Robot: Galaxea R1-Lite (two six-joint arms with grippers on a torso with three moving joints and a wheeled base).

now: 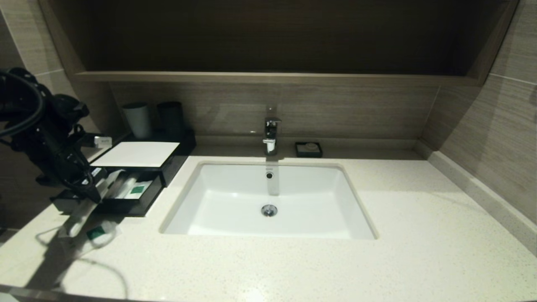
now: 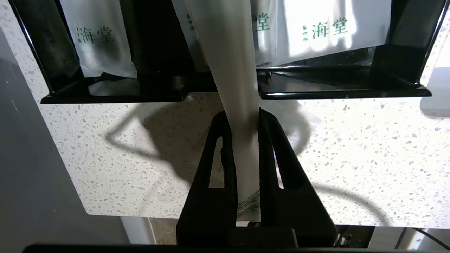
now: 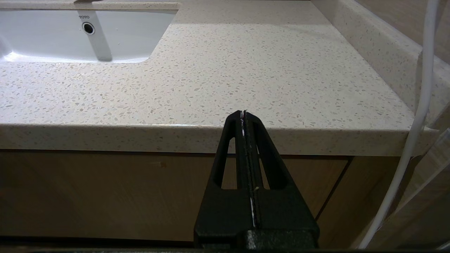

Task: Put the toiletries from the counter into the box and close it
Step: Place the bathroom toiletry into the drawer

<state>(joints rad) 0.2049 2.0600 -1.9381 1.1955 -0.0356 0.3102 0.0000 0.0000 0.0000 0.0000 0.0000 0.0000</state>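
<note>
The black box with a white top panel stands at the counter's back left, and its front drawer is pulled open. My left gripper is shut on a long thin frosted packet just in front of the drawer. The packet's far end reaches over the drawer's front wall. Other packets lie inside the drawer, one with a green label. A short sachet with a green label lies on the counter below the gripper. My right gripper is shut and empty, just in front of the counter's front edge and above its top.
Two cups stand behind the box. The white sink with a faucet is set in the middle of the counter. A small black soap dish sits right of the faucet. A white cable hangs beside my right arm.
</note>
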